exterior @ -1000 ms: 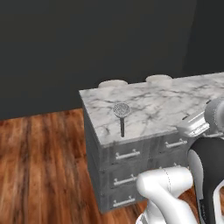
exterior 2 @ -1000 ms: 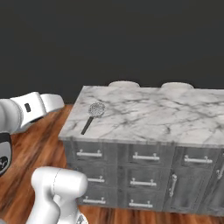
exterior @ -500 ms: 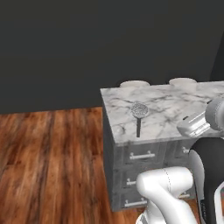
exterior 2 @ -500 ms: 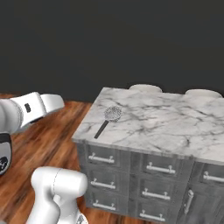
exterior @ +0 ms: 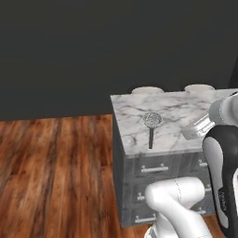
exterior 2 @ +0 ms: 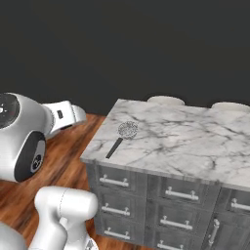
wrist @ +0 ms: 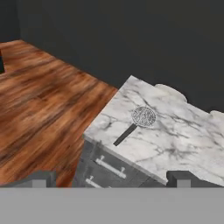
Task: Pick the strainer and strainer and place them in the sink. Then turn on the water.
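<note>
A round silver mesh strainer point(exterior: 152, 120) point(exterior 2: 128, 130) point(wrist: 143, 116) with a long black handle lies flat on the marble counter point(exterior: 176, 111) point(exterior 2: 185, 141) point(wrist: 175, 140), near its left end. The handle points toward the counter's front edge. My gripper point(wrist: 111, 181) hangs open well short of the counter and above floor level, facing the strainer, with nothing between its fingertips point(wrist: 40, 178). The sink and the water are out of view.
Two pale round dishes point(exterior: 148, 89) point(exterior: 199, 87) point(exterior 2: 166, 100) point(exterior 2: 230, 106) sit at the counter's back edge. Grey drawers with bar handles point(exterior: 153, 169) point(exterior 2: 114, 181) front the cabinet. Wooden floor point(exterior: 56, 162) spreads to the left, with a dark wall behind.
The whole picture has shifted: the cameras moved with the base, and the counter now sits further right in both base views. The strainer stays where it lay. The gripper stays open.
</note>
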Tool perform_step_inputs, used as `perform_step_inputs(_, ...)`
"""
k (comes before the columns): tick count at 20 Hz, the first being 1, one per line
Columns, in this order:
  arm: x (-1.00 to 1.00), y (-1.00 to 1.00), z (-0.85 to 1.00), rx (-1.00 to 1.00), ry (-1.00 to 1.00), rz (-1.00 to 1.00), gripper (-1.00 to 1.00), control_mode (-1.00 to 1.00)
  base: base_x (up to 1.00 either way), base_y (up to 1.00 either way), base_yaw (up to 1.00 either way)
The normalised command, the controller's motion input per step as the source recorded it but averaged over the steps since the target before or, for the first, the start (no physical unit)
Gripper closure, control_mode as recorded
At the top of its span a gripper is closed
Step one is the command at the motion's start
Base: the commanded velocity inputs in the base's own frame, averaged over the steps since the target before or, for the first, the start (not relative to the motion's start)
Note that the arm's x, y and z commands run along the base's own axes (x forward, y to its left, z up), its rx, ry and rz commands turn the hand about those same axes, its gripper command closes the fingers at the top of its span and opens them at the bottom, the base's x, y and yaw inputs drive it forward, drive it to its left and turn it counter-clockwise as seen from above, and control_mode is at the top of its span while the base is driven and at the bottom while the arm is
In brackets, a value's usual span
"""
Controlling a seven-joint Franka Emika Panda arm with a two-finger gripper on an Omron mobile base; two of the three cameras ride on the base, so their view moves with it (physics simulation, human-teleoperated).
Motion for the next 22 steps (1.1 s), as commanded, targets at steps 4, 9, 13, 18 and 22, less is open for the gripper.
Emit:
perform_step_inputs(4, -0.01, 0.0, -0.36, 0.19, 0.23, 0.0, -1.0, -1.0, 0.0, 0.0, 0.0)
perform_step_inputs(9, 0.18, 0.13, -0.39, 0.16, 0.31, -0.01, -1.0, -1.0, 0.0, 0.0, 0.0)
perform_step_inputs(13, 0.54, 0.28, -0.13, 0.12, 0.32, -0.06, -1.0, -1.0, 0.0, 0.0, 0.0)
perform_step_inputs(18, 0.51, 0.06, -0.13, 0.0, 0.12, -0.03, -1.0, -1.0, 0.0, 0.0, 0.0)
perform_step_inputs(22, 0.61, 0.0, -0.25, -0.1, 0.07, -0.09, -1.0, -1.0, 0.0, 0.0, 0.0)
